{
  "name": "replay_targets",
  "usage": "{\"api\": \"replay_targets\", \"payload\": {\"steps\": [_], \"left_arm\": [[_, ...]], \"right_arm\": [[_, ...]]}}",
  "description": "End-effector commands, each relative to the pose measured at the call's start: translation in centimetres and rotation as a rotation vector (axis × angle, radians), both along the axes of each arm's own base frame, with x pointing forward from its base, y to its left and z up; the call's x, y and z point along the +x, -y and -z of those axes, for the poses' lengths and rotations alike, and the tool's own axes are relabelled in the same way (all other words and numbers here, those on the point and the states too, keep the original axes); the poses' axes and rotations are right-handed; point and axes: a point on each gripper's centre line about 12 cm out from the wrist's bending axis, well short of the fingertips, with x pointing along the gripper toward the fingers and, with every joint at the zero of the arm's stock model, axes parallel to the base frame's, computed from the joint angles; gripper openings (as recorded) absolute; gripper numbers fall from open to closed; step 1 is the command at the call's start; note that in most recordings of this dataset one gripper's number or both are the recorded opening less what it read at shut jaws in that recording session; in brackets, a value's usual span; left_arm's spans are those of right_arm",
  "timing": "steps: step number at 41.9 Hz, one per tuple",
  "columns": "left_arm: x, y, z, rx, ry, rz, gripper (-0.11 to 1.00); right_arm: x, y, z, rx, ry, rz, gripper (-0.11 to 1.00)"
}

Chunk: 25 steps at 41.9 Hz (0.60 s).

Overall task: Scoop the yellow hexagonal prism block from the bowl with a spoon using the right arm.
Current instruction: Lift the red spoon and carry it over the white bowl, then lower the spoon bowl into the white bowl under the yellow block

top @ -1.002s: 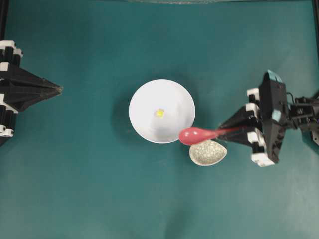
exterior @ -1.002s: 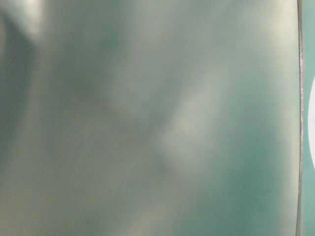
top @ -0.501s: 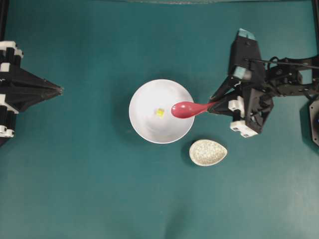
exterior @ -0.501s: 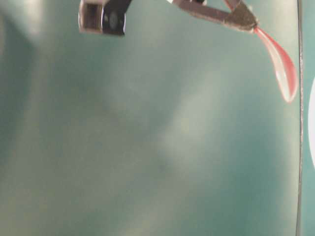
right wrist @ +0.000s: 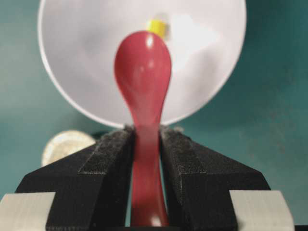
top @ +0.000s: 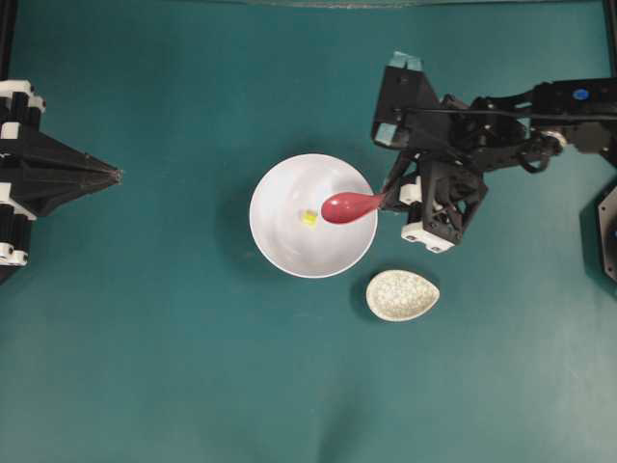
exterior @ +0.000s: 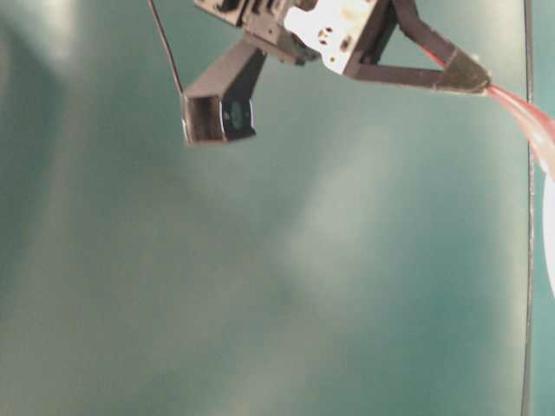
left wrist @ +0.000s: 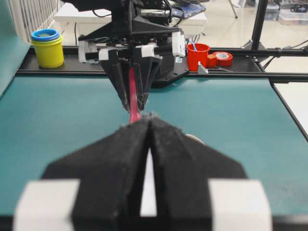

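**One spoon over the bowl, block not yet scooped**

One right hand (top: 390, 198) is clamped on the handle of the red spoon (top: 349, 205), whose scoop hangs over the right side of the white bowl (top: 280, 246). The yellow block (top: 308, 218) lies near the bowl's middle, just left of the scoop and apart from it. Step in hand: approach. The next move calls for lowering the scoop and sliding it under the block. The left hand (top: 114, 175), pressed shut and holding nothing, sits idle far left above the tabletop (top: 174, 367).
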Motion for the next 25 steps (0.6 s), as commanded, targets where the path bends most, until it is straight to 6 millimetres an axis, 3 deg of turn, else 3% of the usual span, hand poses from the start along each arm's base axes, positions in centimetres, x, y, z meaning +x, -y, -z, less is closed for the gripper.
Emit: {"api": "replay_targets", "payload": {"steps": [1,25], "left_arm": [[0.2,0.0,-0.5,0.003,0.008,-0.001,0.0],[0.3,0.0,-0.3,0.002,-0.006,0.0,0.0]], "right_arm": [[0.9,0.3,-1.4,-0.009,0.028,-0.002,0.24],[2.3,0.4,2.2,0.005,-0.066,-0.003,0.24]]}}
